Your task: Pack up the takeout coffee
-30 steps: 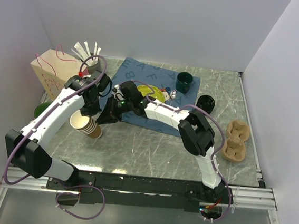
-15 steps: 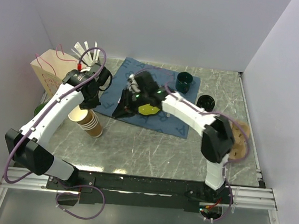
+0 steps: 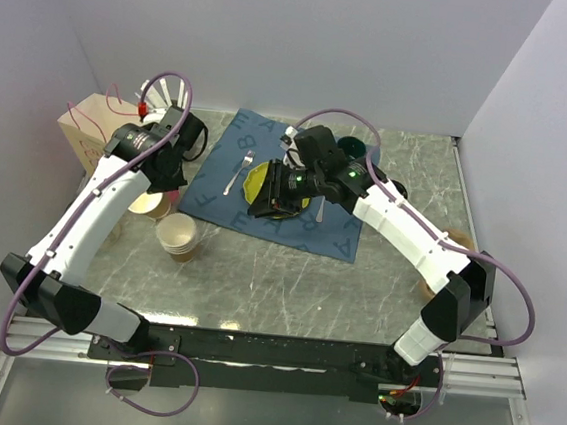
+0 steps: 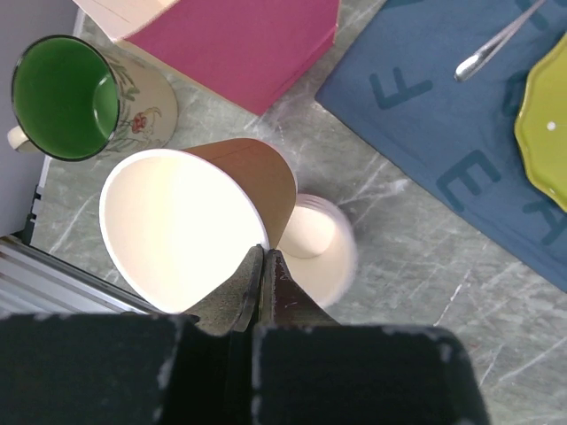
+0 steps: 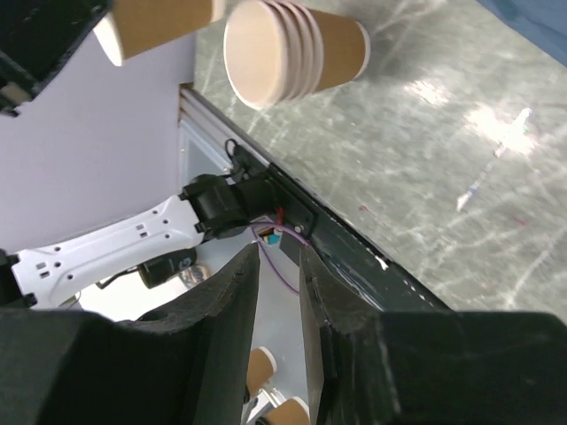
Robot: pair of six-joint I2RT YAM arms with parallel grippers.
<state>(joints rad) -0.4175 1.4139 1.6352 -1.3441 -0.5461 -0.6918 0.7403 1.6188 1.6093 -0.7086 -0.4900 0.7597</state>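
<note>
The left gripper [image 4: 264,258] was pinched shut on the rim of a single lidless brown paper cup [image 4: 190,221], one finger inside the wall and one outside; the cup hung tilted, its white inside turned toward the wrist camera. In the overhead view that cup [image 3: 148,202] sat under the left gripper [image 3: 164,183] near the left edge of the marbled table [image 3: 289,263]; just beside it, toward the near edge, stood a stack of beige paper cups [image 3: 179,236], upright and not touched by either arm. A mug with a green inside and a flower pattern [image 4: 66,97] stood near the held cup on the table's left side; behind it was a paper bag [image 3: 81,125] at the far left corner.

A blue placemat printed with letters [image 3: 216,181] lay across the middle of the far half of the table; on it were a yellow-green plate [image 3: 260,178] and, to the plate's left, a fork [image 3: 237,173]. The right gripper [image 3: 268,199] hung over the plate's near side; in its wrist view the right gripper [image 5: 277,257] had its fingers a little apart with nothing between them. A dark green mug [image 3: 354,144] showed partly behind the right arm near the placemat's far right corner.

The takeout coffee showed in none of the views; its place could not be told.
</note>
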